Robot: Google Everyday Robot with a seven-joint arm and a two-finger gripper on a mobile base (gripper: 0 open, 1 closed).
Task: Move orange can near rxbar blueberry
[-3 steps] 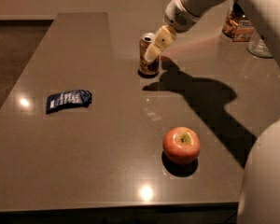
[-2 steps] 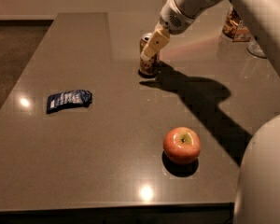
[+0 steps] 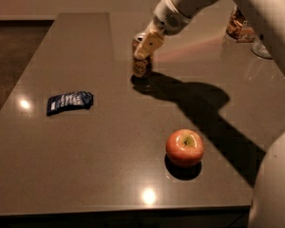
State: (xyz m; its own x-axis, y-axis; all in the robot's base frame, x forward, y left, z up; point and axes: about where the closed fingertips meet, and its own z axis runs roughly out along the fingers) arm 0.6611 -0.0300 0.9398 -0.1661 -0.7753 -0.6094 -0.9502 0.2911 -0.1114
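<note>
The orange can (image 3: pixel 140 67) stands upright at the far middle of the dark table (image 3: pixel 104 170). My gripper (image 3: pixel 145 44) comes in from the upper right and is closing on the can's upper part, with one pale finger across its front. The can's top is partly hidden by the gripper. The rxbar blueberry (image 3: pixel 69 101) lies flat at the left of the table, well apart from the can, to its lower left.
A red-yellow apple (image 3: pixel 185 147) sits near the front right. A snack packet (image 3: pixel 238 25) and a glass (image 3: pixel 262 49) stand at the back right. My arm's shadow falls across the right half. The robot's white body fills the right edge.
The gripper has closed in over the can, and the can has shifted a little to the left with it. The rxbar and apple have not moved.
</note>
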